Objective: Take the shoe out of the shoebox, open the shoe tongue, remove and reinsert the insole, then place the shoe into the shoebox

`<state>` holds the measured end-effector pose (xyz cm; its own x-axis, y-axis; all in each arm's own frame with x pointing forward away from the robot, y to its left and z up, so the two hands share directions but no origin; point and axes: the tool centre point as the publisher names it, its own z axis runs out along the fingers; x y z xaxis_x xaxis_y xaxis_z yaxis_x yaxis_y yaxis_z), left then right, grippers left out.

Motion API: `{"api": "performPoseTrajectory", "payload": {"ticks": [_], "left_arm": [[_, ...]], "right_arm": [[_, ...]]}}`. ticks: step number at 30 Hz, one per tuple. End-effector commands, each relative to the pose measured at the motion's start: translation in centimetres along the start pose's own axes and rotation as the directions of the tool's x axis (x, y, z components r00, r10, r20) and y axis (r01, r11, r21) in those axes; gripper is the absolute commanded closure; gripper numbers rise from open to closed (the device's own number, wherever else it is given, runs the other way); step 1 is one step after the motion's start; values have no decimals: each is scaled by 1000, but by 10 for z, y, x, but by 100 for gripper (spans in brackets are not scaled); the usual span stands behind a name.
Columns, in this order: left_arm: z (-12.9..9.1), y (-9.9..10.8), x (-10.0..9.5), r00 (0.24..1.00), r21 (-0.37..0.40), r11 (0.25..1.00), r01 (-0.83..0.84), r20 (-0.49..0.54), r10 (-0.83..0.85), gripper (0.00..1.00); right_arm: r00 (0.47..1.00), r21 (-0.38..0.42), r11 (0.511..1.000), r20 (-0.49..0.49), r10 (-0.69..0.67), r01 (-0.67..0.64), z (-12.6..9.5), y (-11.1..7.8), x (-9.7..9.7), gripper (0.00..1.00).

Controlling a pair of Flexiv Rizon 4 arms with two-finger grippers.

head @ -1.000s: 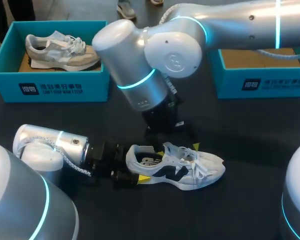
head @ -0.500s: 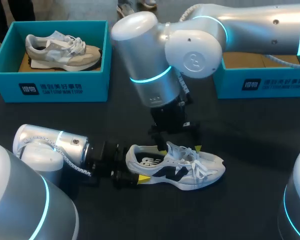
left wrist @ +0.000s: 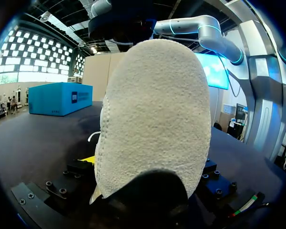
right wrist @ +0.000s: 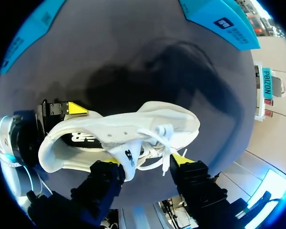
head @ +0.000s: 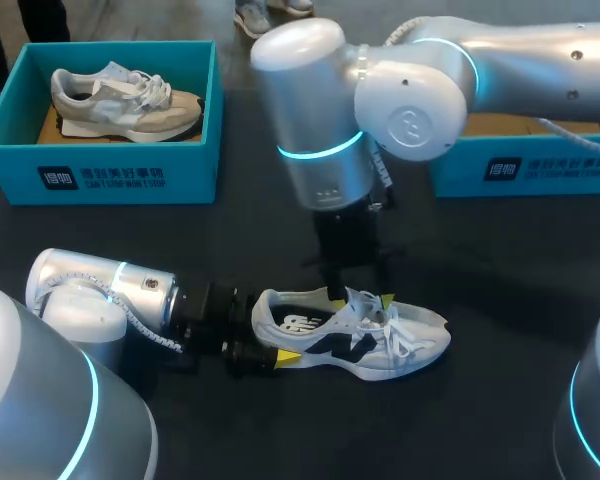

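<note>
Nearest the robot, the left gripper (head: 270, 335) lies low over the dark surface (head: 500, 400). Its fingers are closed on the heel of the white knit sneaker with black side panels (head: 365, 340). One yellow fingertip (head: 288, 356) presses the heel's near side (the other finger is hidden behind the shoe in the head view). In the left wrist view, the pebbled white heel (left wrist: 152, 119) fills the space between that gripper's fingers.

The sneaker stands upright on its sole in the middle of the surface, with its toe toward the robot's right. It is well apart from both boxes.

Just beyond, the right gripper (head: 362, 300) points straight down at the sneaker's throat. Its fingers are spread apart, one on each side of the white tongue (right wrist: 126, 160) and the loose white laces (right wrist: 155, 143), and they grip nothing.

At the far left sits an open teal cardboard shoebox (head: 100, 180) holding a grey suede sneaker (head: 125, 100). At the far right, a second teal box (head: 540, 170) is partly hidden behind the right arm.
</note>
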<state>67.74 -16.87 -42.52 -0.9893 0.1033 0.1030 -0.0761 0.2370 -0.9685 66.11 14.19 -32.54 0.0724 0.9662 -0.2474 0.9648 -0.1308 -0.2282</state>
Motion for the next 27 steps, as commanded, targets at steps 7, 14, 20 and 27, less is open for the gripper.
{"api": "performPoseTrajectory", "payload": {"ticks": [7,14,20,27], "left_arm": [[3,3,1,1000,-2,1000,0,2,0,100],[3,3,1,1000,-2,1000,0,2,0,100],[3,3,1,1000,-2,1000,0,2,0,100],[3,3,1,1000,-2,1000,0,2,0,100]], "right_arm": [[996,12,1000,-85,-25,26,1,-5,-5,98],[986,21,997,-155,-66,70,-6,-6,-21,100],[960,20,991,-249,-126,135,-6,-2,-41,100],[905,-10,979,-380,-192,204,1,6,-58,100]]}}
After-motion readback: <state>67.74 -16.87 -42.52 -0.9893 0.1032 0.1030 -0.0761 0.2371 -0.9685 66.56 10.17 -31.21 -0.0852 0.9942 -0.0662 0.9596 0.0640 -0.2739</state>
